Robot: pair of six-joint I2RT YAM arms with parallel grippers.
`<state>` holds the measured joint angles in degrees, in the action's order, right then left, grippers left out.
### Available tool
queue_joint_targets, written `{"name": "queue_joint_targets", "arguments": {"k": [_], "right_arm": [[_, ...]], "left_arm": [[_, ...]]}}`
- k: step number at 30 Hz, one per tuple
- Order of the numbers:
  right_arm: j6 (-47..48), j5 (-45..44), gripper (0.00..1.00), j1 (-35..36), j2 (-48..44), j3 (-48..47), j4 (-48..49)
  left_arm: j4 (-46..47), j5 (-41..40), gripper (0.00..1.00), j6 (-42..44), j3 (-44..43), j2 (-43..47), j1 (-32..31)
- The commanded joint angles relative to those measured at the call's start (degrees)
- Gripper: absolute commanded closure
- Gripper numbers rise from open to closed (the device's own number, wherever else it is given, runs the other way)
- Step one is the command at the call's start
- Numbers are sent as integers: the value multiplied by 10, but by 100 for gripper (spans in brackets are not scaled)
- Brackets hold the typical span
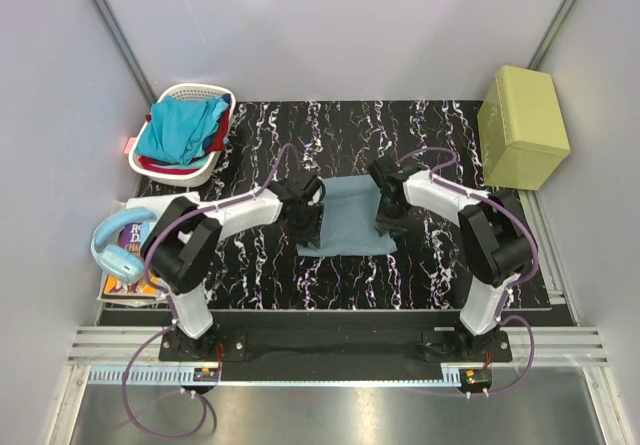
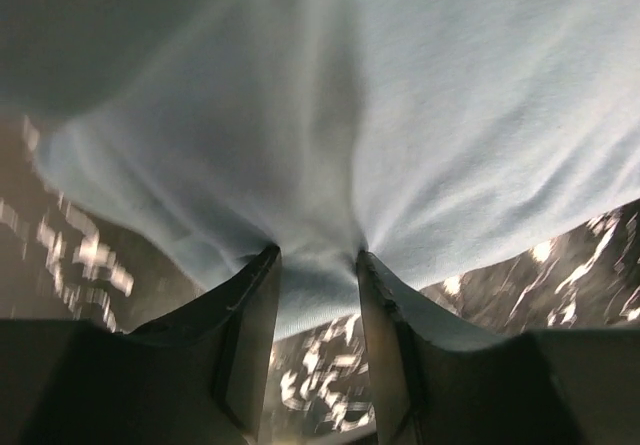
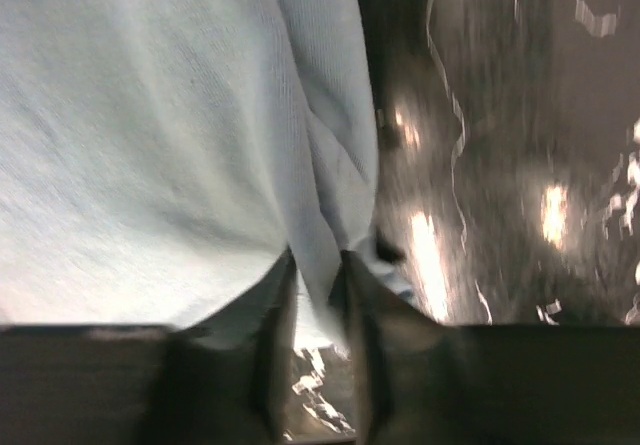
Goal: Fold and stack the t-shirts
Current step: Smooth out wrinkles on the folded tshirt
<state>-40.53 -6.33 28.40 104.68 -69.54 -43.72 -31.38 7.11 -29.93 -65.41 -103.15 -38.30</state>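
Grey-blue t-shirt [image 1: 347, 223] lying as a folded rectangle in the middle of the frame, spreading flat on the black marbled table [image 1: 260, 130] between the two arms. Holding the left gripper open at its left edge, and from the left wrist that gap is showing plainly: dark fingers [image 2: 250, 315] standing apart over pale cloth, creases fanning up and outward from the tips, marbled top blurring at the lower right and left of that view. Matching it on the opposite side with the right gripper [image 1: 385, 220], closing on the shirt's right edge; from the right wrist, a narrow fold of the same pale cloth running down between the jaws, cloth filling the left half of that view and dark tabletop streaking down the right half. Waiting at the upper left of the overhead frame, a white basket [image 1: 205, 165] holding the turquoise t-shirt [image 1: 180, 130], with the red t-shirt [image 1: 223, 123] peeking out just beside it on the right. Sitting at the left edge, light blue headphones [image 1: 118, 247] resting on a book [image 1: 125, 287]. Standing at the upper right, well apart from the shirt, a yellow-green box [image 1: 523, 125].
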Motion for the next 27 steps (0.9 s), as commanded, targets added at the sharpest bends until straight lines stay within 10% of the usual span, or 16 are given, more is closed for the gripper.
{"name": "queue_joint_targets", "arguments": {"k": [1,4,8,10,12,14,16,18,27], "right_arm": [[-9,-13,52,13,-61,14,-1],[22,-47,36,14,-81,-32,0],[72,-77,21,14,-92,-111,-3],[82,-76,22,14,-91,-144,0],[101,-64,32,14,-77,-168,10],[111,-67,49,14,-55,-180,17],[118,-70,88,15,-39,-196,33],[124,-70,100,14,-4,-219,34],[108,-47,100,14,96,-255,51]], "left_arm": [[-30,-38,53,-13,13,62,-14],[-30,-93,51,-10,-28,104,-17],[-26,-150,74,2,-97,136,-15],[-27,-137,50,14,-134,122,-11],[-13,-97,1,15,-138,114,-5],[39,-75,1,5,-108,118,12],[81,-14,1,-10,-66,124,36],[108,-2,1,-18,-53,125,44],[77,-40,11,7,-26,128,41]]}}
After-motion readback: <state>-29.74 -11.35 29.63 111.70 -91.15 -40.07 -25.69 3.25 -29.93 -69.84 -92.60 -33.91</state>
